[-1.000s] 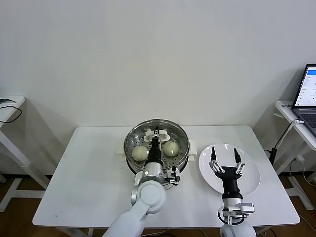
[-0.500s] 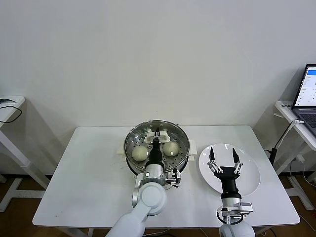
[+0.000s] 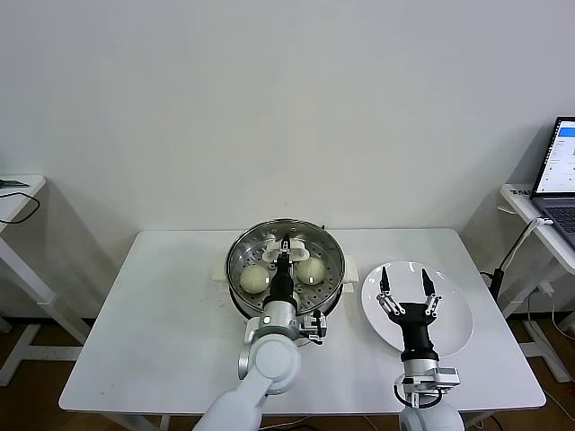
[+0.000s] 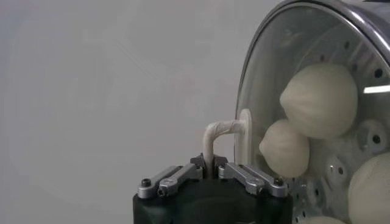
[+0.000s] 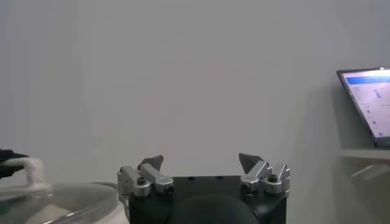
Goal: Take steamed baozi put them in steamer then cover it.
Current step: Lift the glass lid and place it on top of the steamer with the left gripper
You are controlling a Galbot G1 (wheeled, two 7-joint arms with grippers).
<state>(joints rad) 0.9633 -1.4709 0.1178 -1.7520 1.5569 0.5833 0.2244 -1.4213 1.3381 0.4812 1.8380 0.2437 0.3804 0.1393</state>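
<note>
The steamer (image 3: 237, 271) stands at the middle of the table with the glass cover (image 3: 316, 248) lying on it. Through the glass I see baozi (image 3: 254, 279) (image 3: 311, 270) on the perforated tray. My left gripper (image 3: 285, 243) reaches over the pot from the front. Its jaws pinch the cover's white handle (image 4: 220, 130) between the fingertips, as the left wrist view (image 4: 211, 163) shows, with four baozi (image 4: 320, 100) (image 4: 284, 148) (image 4: 370, 189) behind the glass. My right gripper (image 3: 404, 294) hangs open above the white plate (image 3: 456, 316), with nothing between its fingers (image 5: 152, 164).
The white plate lies right of the steamer, bare. A laptop (image 3: 562, 167) stands on a side table at the far right, and another small table (image 3: 18, 193) is at the far left. Bare tabletop (image 3: 162, 314) lies left of the pot.
The left gripper stays at the cover's handle with the cover resting on the steamer. The right gripper has shifted slightly over the plate, still open.
</note>
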